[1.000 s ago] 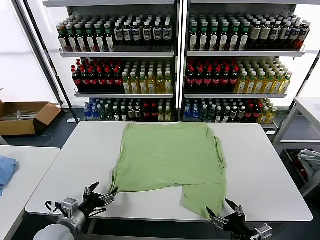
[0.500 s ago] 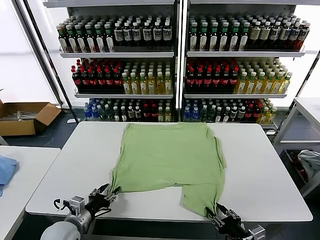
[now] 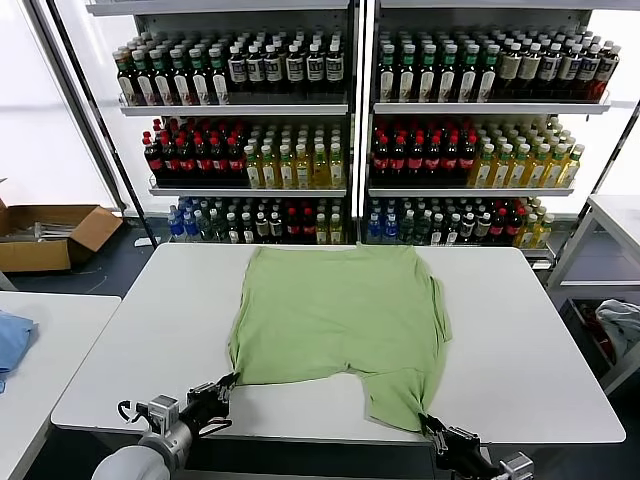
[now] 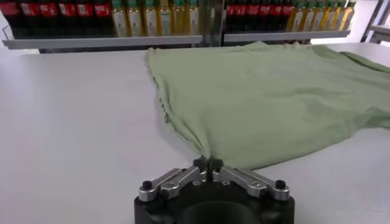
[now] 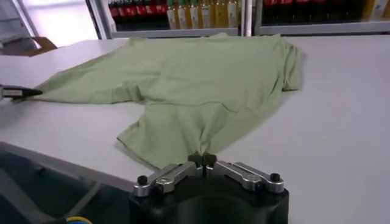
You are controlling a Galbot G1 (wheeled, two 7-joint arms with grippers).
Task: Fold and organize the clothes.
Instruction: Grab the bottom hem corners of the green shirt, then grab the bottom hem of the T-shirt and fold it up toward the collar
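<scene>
The light green shirt (image 3: 340,315) lies spread flat on the white table (image 3: 140,330), its plain side up; collar, buttons and printed patch do not show. My left gripper (image 3: 228,382) is shut on the shirt's near left corner (image 4: 204,155) at the table's front edge. My right gripper (image 3: 428,424) is shut on the shirt's near right corner (image 5: 201,152), which hangs toward the front edge. The shirt also fills the left wrist view (image 4: 274,91) and the right wrist view (image 5: 183,79).
Shelves of bottles (image 3: 340,130) stand behind the table. A second table with a blue cloth (image 3: 12,340) is at the left. A cardboard box (image 3: 50,232) sits on the floor far left. A pale cloth (image 3: 620,325) lies at the right.
Both grippers have moved in to the shirt's near corners and shut on them. The near hem has shifted slightly.
</scene>
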